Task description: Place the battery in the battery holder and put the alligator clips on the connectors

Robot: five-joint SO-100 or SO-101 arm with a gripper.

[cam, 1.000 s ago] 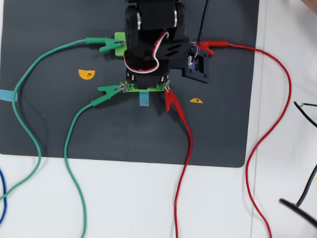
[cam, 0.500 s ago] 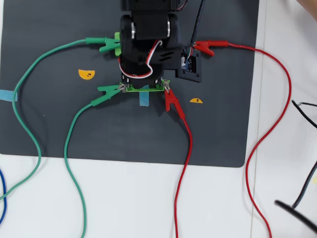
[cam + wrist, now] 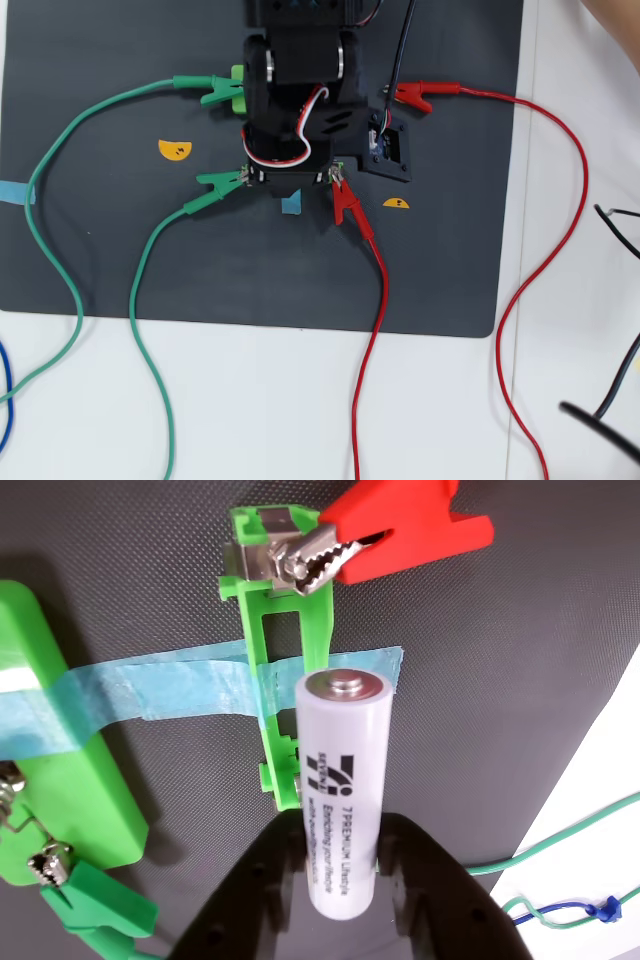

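Observation:
In the wrist view the white battery (image 3: 340, 790) with black print stands between my gripper's (image 3: 340, 858) black fingers (image 3: 272, 880), button end pointing away from me. It hangs over the right rail of the narrow green battery holder (image 3: 254, 645); contact cannot be judged. A red alligator clip (image 3: 400, 532) bites the holder's far silver connector (image 3: 262, 558). From overhead my arm (image 3: 300, 95) covers the holder. There a green alligator clip (image 3: 220, 181) and the red clip (image 3: 346, 200) sit at the holder's two ends.
A solid light-green block (image 3: 70, 780) lies left of the holder under blue tape (image 3: 150, 695), a green clip (image 3: 100, 910) at its near end. Overhead, another green clip (image 3: 208, 90) and red clip (image 3: 415, 95) lie by the arm. Wires trail off the dark mat (image 3: 100, 250).
My arm has reached forward and down over the holder; the green frame seen overhead before is now hidden beneath it. Clips and wires have not moved.

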